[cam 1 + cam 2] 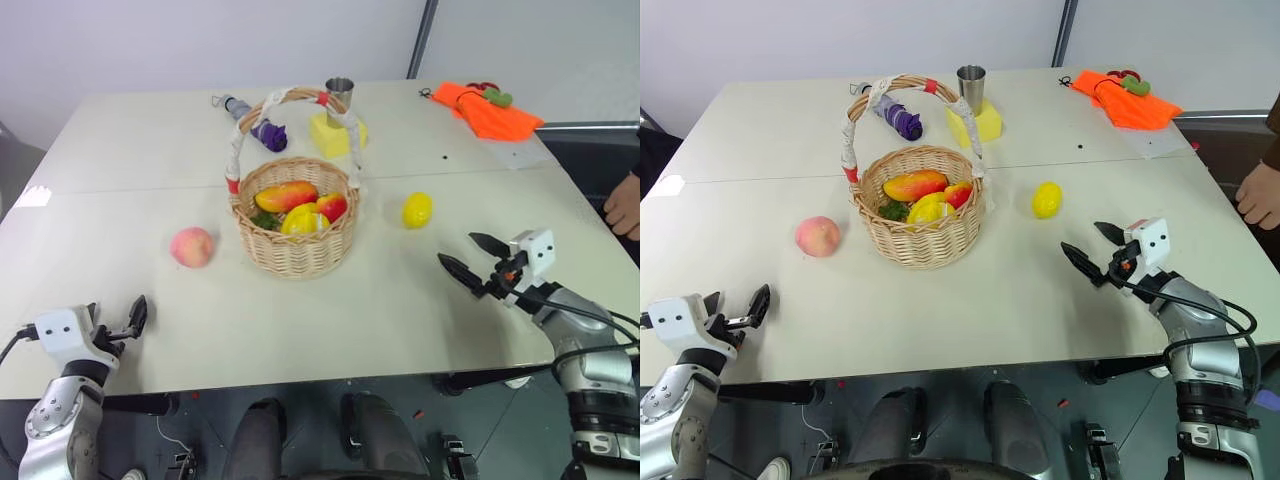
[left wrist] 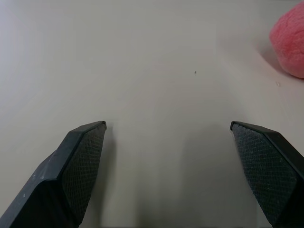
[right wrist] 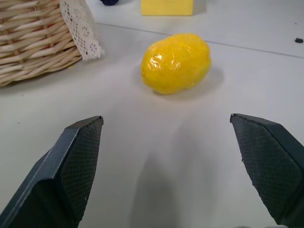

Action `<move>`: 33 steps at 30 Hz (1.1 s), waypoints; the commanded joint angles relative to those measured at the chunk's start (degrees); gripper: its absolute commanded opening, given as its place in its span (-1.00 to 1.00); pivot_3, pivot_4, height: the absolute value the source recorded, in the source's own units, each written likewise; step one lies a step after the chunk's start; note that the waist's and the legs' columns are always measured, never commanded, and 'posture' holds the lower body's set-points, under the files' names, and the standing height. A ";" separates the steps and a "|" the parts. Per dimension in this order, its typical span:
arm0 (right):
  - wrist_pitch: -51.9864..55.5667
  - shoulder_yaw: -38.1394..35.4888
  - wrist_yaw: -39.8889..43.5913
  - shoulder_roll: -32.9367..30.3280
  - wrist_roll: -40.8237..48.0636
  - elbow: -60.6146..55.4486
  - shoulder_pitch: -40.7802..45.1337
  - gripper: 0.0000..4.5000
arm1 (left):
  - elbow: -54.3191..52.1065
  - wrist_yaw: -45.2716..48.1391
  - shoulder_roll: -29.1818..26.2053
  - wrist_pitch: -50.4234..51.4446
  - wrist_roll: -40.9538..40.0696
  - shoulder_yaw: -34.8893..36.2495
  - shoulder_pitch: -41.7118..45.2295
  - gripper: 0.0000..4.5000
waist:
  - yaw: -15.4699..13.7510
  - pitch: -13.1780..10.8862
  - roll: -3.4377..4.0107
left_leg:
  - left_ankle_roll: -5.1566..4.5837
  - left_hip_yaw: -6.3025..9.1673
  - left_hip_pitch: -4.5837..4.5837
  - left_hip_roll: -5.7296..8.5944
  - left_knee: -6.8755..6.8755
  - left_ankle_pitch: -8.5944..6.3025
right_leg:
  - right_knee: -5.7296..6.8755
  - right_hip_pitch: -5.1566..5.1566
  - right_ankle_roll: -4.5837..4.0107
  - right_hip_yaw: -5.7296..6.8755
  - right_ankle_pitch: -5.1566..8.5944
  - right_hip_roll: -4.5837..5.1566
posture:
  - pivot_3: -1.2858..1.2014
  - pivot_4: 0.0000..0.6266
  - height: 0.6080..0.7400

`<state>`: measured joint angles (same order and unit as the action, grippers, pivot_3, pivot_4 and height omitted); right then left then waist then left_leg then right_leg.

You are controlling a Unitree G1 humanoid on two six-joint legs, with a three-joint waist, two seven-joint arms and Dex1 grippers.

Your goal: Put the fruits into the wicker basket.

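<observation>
Left eye view shows my right gripper [image 1: 467, 256] hovering over the near right part of the table [image 1: 130, 140], its two black fingers spread wide and holding nothing, aimed toward the lemon [image 1: 417, 210]. That lemon lies on the bare tabletop just to the right of the wicker basket [image 1: 296, 247], apart from it and a little farther off than my claw. My left gripper [image 1: 117, 322] sits at the near left edge of the table, likewise released and empty. The peach [image 1: 192, 246] rests on the table just left of the basket, well beyond my left fingers. The basket stands near the middle of the table with its tall handle arching over several colourful fruits already inside. Behind it, toward the far side, are a yellow foam block [image 1: 330, 135], a steel cup [image 1: 340, 96] and a purple folded umbrella [image 1: 262, 128]. An orange cloth [image 1: 490, 111] lies at the far right corner, and a person's hand [image 1: 625, 208] shows at the right edge.
</observation>
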<state>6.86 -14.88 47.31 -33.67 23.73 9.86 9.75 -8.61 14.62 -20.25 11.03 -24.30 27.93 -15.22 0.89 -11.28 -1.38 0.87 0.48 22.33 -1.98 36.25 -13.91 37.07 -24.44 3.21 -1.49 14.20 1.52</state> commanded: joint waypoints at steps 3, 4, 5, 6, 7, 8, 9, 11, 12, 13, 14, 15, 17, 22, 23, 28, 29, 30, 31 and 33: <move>-1.94 -0.79 -0.54 0.50 -0.05 -0.32 1.09 0.98 | -1.63 -0.60 -0.81 0.51 0.57 0.94 0.80 1.00 | -0.02 0.00 0.00 | 0.00 0.00 0.00 0.00 0.00 0.00 | 0.00 0.00 -0.01 0.00 0.00 0.00 | 0.03 -0.52 1.00; -2.16 -0.68 -0.63 0.55 -0.22 -0.23 1.12 0.98 | -1.55 -0.36 -0.82 0.76 0.26 0.89 1.13 1.00 | -0.03 0.00 0.00 | 0.00 0.00 0.00 0.00 0.00 0.00 | 0.00 0.00 -0.01 0.00 0.00 0.00 | 0.03 -0.52 1.00; -2.32 -0.61 -0.70 0.64 -0.35 -0.19 1.13 0.98 | -1.55 0.22 -0.88 0.56 0.17 0.65 1.33 1.00 | -0.03 0.00 0.00 | 0.00 0.00 0.00 0.00 0.00 0.00 | 0.00 0.00 -0.01 0.00 0.00 0.00 | 0.03 -0.52 1.00; -2.39 -0.56 -0.79 0.78 -0.42 -0.23 1.14 0.98 | -1.61 0.58 -1.02 0.58 0.34 0.36 1.41 1.00 | -0.03 0.00 0.00 | 0.00 0.00 0.00 0.00 0.00 0.00 | 0.00 0.00 0.00 0.00 0.00 0.00 | 0.03 -0.52 1.00; -2.40 -0.47 -0.92 0.99 -0.44 -0.52 1.07 0.98 | -1.67 0.65 -1.10 0.72 0.68 0.05 1.52 1.00 | -0.04 0.00 0.00 | 0.00 0.00 0.00 0.00 0.00 0.00 | 0.00 0.00 -0.01 0.00 -0.01 0.00 | 0.03 -0.52 1.00; -2.36 -0.39 -1.00 1.15 -0.37 -0.83 0.96 0.98 | -1.75 0.63 -1.11 0.84 0.91 -0.13 1.62 1.00 | -0.02 0.00 0.00 | 0.00 0.00 0.00 0.00 0.00 0.00 | 0.00 0.00 -0.01 0.00 -0.01 0.00 | 0.03 -0.52 1.00; -2.27 -0.30 -1.01 1.29 -0.24 -1.16 0.86 0.98 | -1.90 0.86 -0.98 1.11 0.43 -0.13 1.85 1.00 | 0.03 0.00 0.00 | 0.00 0.00 0.00 0.00 0.00 0.00 | 0.00 0.00 -0.01 0.00 -0.01 0.00 | 0.03 -0.52 1.00; -2.17 -0.21 -1.01 1.39 -0.10 -1.45 0.78 0.98 | -2.05 1.27 -0.77 1.38 -0.25 -0.02 2.14 1.00 | 0.02 0.00 0.00 | 0.00 0.00 0.00 0.00 -0.01 0.00 | 0.00 0.00 -0.02 0.00 -0.01 0.00 | 0.03 -0.52 1.00; -2.15 -0.16 -0.97 1.38 -0.06 -1.56 0.77 0.98 | -2.50 1.84 -0.48 1.49 -1.30 0.23 2.25 1.00 | 0.02 0.00 0.00 | 0.00 0.00 0.00 0.00 -0.01 0.00 | 0.00 0.00 -0.02 0.00 -0.02 0.00 | 0.03 -0.52 1.00; -1.55 0.01 -0.62 1.13 0.36 -2.58 0.88 0.98 | -3.75 2.47 -0.40 1.62 -2.80 0.75 2.47 1.00 | 0.02 0.00 0.00 | 0.00 0.00 0.00 0.00 -0.01 0.00 | 0.00 0.00 -0.03 0.00 -0.02 0.00 | 0.03 -0.52 1.00; -1.09 0.10 -0.32 0.93 0.68 -3.30 0.98 0.98 | -4.72 2.92 -0.33 1.76 -3.86 1.11 2.63 1.00 | 0.00 0.00 0.00 | 0.00 0.00 0.01 0.00 0.00 0.00 | 0.00 0.00 -0.03 0.00 -0.02 0.00 | 0.03 -0.52 1.00; 0.12 -0.07 0.28 0.44 1.72 -4.73 1.14 0.98 | -5.41 3.27 -0.70 1.97 -4.40 1.30 3.04 1.00 | -0.03 0.00 0.00 | 0.00 0.00 0.01 0.00 0.00 0.00 | 0.00 0.00 -0.03 0.00 -0.02 0.01 | 0.03 -0.52 1.00; 1.63 -0.41 0.88 -0.06 2.86 -6.32 1.26 0.98 | -5.86 3.46 -1.23 2.32 -4.59 1.39 3.44 1.00 | -0.06 0.00 0.00 | 0.00 0.00 0.01 0.00 0.00 0.00 | 0.01 0.00 -0.03 0.00 -0.03 0.01 | 0.03 -0.52 1.00; 11.96 -1.45 4.81 -4.15 11.28 -18.06 -0.52 0.98 | -7.30 6.20 -5.53 5.69 -7.25 0.87 7.65 1.00 | -0.08 0.00 0.00 | 0.00 0.01 0.01 0.00 -0.01 0.00 | 0.02 0.00 -0.02 0.00 -0.02 0.00 | 0.03 -0.52 1.00; 14.46 -1.07 5.77 -5.59 13.12 -21.32 -1.17 0.98 | -7.95 7.02 -6.83 7.03 -7.77 0.09 8.79 1.00 | -0.09 0.00 -0.01 | 0.00 0.02 0.01 0.00 0.00 0.00 | 0.02 0.00 -0.02 0.00 -0.02 0.00 | 0.03 -0.52 1.00; 23.59 0.33 7.54 -10.13 20.73 -33.82 -2.08 0.98 | -9.10 7.57 -10.94 12.66 -7.52 -2.88 13.84 1.00 | -0.15 0.00 0.00 | 0.00 0.02 0.02 0.00 0.00 0.00 | 0.00 0.00 0.00 0.01 -0.01 0.00 | 0.03 -0.52 1.00; 25.22 0.93 7.62 -10.78 22.31 -36.51 -1.74 0.98 | -8.75 7.09 -11.90 13.96 -6.48 -3.83 14.99 1.00 | -0.11 0.00 0.00 | 0.00 0.02 0.02 0.00 0.00 0.00 | 0.00 0.00 0.01 0.01 -0.01 0.01 | 0.03 -0.52 1.00; 26.39 1.66 7.68 -11.28 23.35 -38.69 -1.26 0.98 | -8.56 6.60 -12.64 15.25 -5.65 -4.72 16.01 1.00 | -0.03 0.00 0.00 | 0.00 0.02 0.02 0.00 0.00 0.00 | 0.00 0.00 0.03 0.01 0.01 -0.01 | 0.03 -0.52 1.00; 27.28 2.28 7.54 -11.59 24.10 -40.34 -0.74 0.98 | -8.59 6.10 -13.21 16.53 -5.15 -5.47 16.83 1.00 | 0.02 0.00 0.00 | 0.00 0.03 0.01 -0.01 -0.01 0.00 | 0.01 0.00 0.03 0.01 0.01 -0.02 | 0.03 -0.52 1.00; 28.30 3.93 6.83 -11.39 24.79 -42.95 0.75 0.98 | -8.47 5.57 -14.01 18.41 -3.97 -7.11 18.54 1.00 | 0.05 0.00 -0.01 | 0.00 0.03 0.00 -0.02 -0.01 0.00 | 0.01 0.00 0.04 0.01 0.01 -0.04 | 0.03 -0.52 1.00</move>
<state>34.59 -11.39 54.35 -44.50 46.41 -29.83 9.13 -15.92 20.76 -33.26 28.36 -29.25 21.22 2.66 0.93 -11.28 -1.39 0.87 0.51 22.33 -2.00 36.24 -13.91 37.08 -24.44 3.25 -1.48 14.20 1.48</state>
